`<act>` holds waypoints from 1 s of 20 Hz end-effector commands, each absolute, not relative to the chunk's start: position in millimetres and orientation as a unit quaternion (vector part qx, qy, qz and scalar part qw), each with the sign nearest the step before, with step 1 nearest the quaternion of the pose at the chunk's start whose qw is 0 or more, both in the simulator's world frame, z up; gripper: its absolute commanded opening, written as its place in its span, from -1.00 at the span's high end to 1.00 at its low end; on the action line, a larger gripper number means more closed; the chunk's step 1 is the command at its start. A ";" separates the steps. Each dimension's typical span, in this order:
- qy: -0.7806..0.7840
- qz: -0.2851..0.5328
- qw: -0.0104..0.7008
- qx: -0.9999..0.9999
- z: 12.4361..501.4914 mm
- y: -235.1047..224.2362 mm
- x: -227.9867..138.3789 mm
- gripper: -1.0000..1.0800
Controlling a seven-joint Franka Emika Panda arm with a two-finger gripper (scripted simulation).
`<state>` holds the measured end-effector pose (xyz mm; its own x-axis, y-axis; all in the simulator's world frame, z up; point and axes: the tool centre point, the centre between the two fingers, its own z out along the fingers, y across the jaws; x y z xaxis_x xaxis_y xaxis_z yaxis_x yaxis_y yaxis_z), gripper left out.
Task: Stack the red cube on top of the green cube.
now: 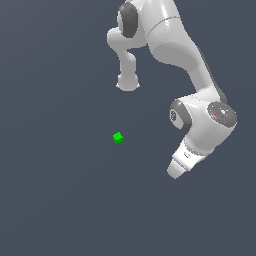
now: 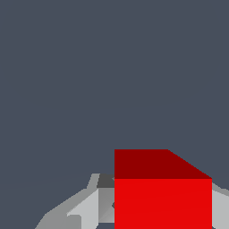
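- The green cube (image 1: pixel 118 138) is sitting alone on the dark grey floor (image 1: pixel 55 200), near the middle of the exterior view and well apart from the arm's end.
- The white arm (image 1: pixel 180 50) is bending down on the exterior view's right, its gripper (image 1: pixel 176 170) pointing downward; the fingertips are not showing there.
- In the wrist view the red cube (image 2: pixel 163 197) is filling the space right at the gripper, with pale grey fingers (image 2: pixel 85 210) showing on either side of it (one at each flank).
- The jaws are flanking the red cube closely, but whether they are actually pressing it I cannot tell.
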<state>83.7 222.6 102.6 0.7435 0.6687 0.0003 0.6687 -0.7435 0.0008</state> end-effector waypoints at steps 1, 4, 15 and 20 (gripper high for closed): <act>0.358 0.000 0.000 0.934 113.4 222.5 83.5 1.00; 0.358 0.000 0.000 0.934 119.6 222.8 84.1 1.00; 0.358 0.000 0.000 0.934 118.6 217.5 81.2 1.00; 0.358 0.000 0.000 0.934 116.3 206.6 73.7 1.00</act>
